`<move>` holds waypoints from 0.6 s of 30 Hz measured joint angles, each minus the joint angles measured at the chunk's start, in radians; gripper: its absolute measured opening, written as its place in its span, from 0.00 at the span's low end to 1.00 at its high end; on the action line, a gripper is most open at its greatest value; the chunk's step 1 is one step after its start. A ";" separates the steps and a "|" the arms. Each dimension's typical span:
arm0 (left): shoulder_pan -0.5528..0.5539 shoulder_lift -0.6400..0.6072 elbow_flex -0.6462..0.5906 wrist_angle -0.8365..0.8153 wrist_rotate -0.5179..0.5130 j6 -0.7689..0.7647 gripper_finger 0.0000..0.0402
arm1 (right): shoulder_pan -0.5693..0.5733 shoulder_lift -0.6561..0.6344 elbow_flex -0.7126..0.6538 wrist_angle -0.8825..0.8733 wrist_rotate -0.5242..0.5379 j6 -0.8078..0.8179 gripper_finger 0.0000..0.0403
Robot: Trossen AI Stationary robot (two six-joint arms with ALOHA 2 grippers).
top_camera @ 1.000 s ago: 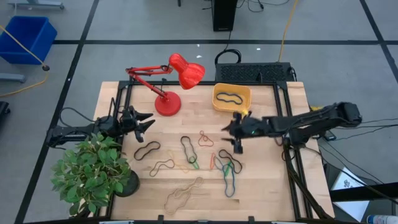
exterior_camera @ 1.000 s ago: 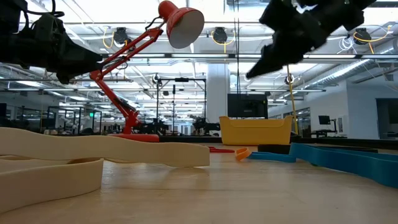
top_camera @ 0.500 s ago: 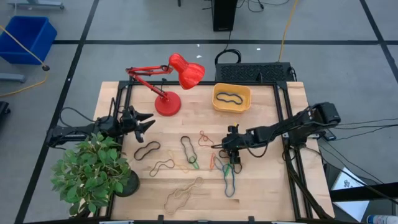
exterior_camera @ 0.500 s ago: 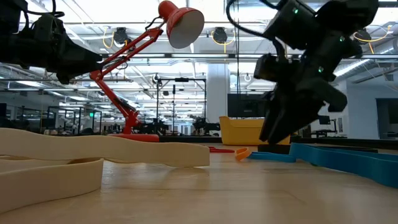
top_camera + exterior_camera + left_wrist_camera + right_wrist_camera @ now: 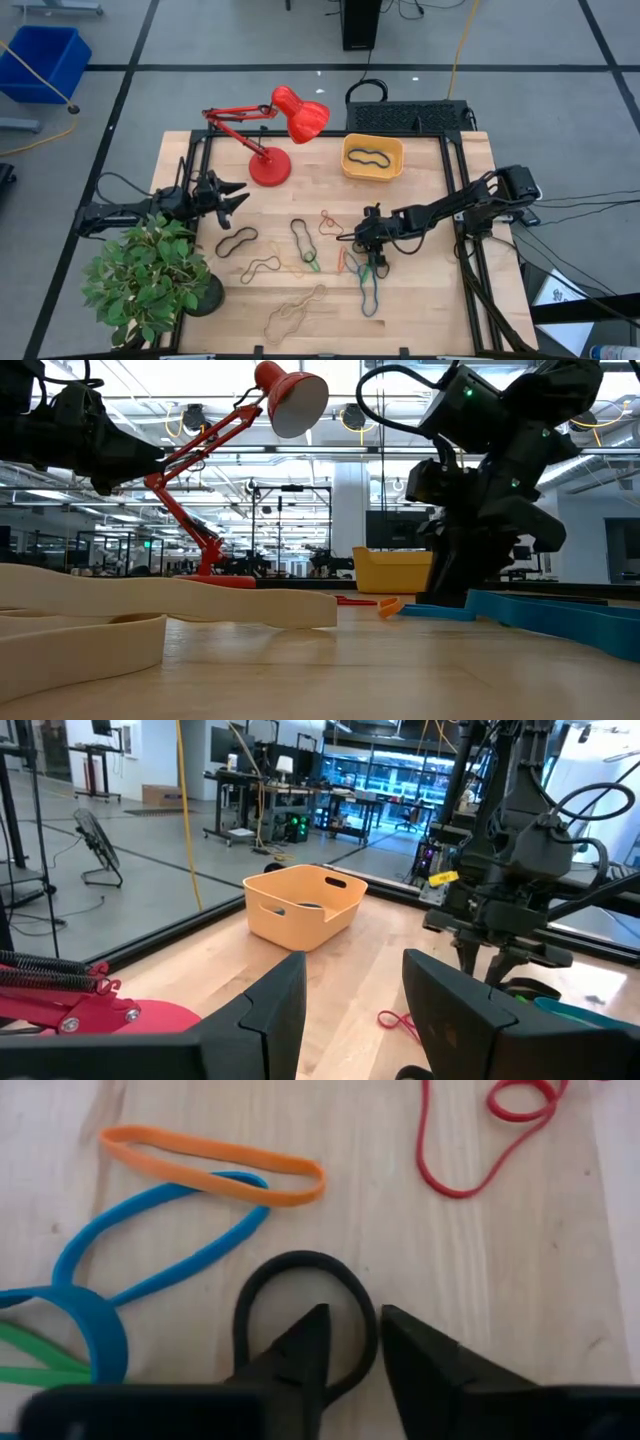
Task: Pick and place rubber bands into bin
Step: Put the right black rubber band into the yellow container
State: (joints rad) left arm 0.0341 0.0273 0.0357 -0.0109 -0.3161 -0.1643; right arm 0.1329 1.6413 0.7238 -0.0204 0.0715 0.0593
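**Right pincer pinching in on a black band**

Thin, floppy loops, nearly weightless and a little grippy on the wood; no stiffness to lever against, so likely to drape and stretch once lifted. Best taken by a single strand on an outer curve, clear of neighbours, to avoid dragging a tangle along. Here the black rubber band (image 5: 303, 1320) lies flat among an orange band (image 5: 212, 1164) and a blue band (image 5: 160, 1260), the orange crossing the blue, with a red band (image 5: 490, 1135) a little apart. Some risk of snagging the blue one, which runs just beside the black loop.

Right gripper (image 5: 350, 1350) down at the table surface, right of centre on the board, fingertips straddling the near-side curve of the black loop, a narrow gap left between them, strand lying in that gap. Not yet clearly clamped; contact with the rubber probable, firm hold not shown. Seen from above, right gripper (image 5: 375, 238) over the cluster of bands at mid-table.

Bin (image 5: 350, 165) near the far edge, well apart from the cluster, one black band already inside. Other bands scattered across the middle and front of the table (image 5: 440, 300).

Left gripper (image 5: 232, 197) waiting over the left side near the red lamp (image 5: 270, 165), fingers spread, nothing between them.
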 joint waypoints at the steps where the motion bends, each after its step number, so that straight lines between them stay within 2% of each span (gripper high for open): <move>1: 0.000 0.000 0.000 0.000 0.000 0.004 0.43 | 0.000 0.000 0.000 -0.001 0.000 0.000 0.14; 5: 0.000 0.000 0.000 0.000 0.000 0.008 0.43 | 0.000 -0.004 -0.001 -0.004 0.000 0.000 0.02; 10: 0.000 0.000 0.000 0.000 0.000 0.008 0.43 | -0.004 -0.071 -0.008 -0.038 0.018 0.000 0.01; 18: 0.000 0.000 0.000 0.003 -0.001 0.008 0.43 | -0.059 -0.332 -0.005 -0.040 0.171 -0.045 0.01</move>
State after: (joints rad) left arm 0.0345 0.0273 0.0357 -0.0078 -0.3172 -0.1558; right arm 0.0740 1.3093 0.7189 -0.0604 0.2428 0.0141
